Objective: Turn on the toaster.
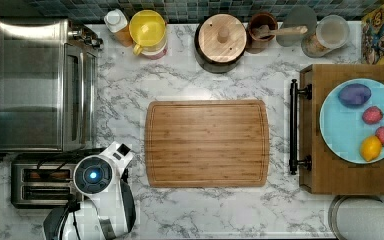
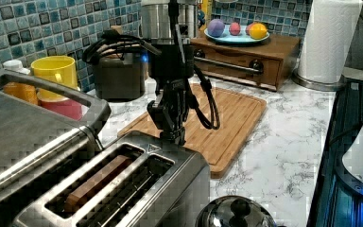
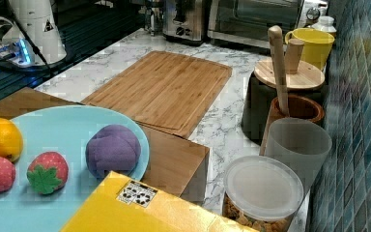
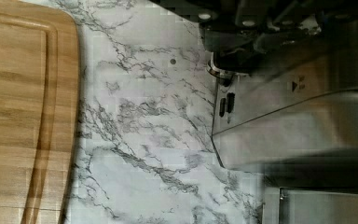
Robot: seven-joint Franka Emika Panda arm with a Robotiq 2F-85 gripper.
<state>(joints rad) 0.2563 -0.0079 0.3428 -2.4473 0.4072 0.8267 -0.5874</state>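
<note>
One toaster (image 2: 123, 189) stands on the marble counter (image 1: 130, 90), at the lower left of the top view, just beside the one big toaster oven (image 1: 40, 85). It has two long slots on top; in the left view the slot nearer the oven holds a brown slice. In the wrist view its steel end face (image 4: 270, 107) carries two small dark buttons and a round knob.

The one gripper (image 2: 174, 135) hangs straight down at that end of the toaster, the end facing the cutting board (image 1: 207, 143). In the left view its tip sits right at the top edge of the toaster's end, seemingly touching or just above it. I cannot tell whether the fingers are spread or pressed together; dark parts and cables cover them.

One round steel kettle lid (image 2: 236, 215) shows near the toaster at the bottom of the left view. One wooden cutting board lies in the middle of the counter. Along the tiled wall stand one yellow mug (image 1: 148, 30), one bottle with a white cap (image 1: 116, 22), one dark pot with a wooden lid (image 1: 221, 40), one brown cup holding a wooden spoon (image 1: 262, 30), one grey cup and one lidded jar (image 1: 330, 34). One blue plate (image 1: 340, 135) on a wooden stand holds four toy fruits. One paper towel roll (image 2: 328, 40) stands well apart.
</note>
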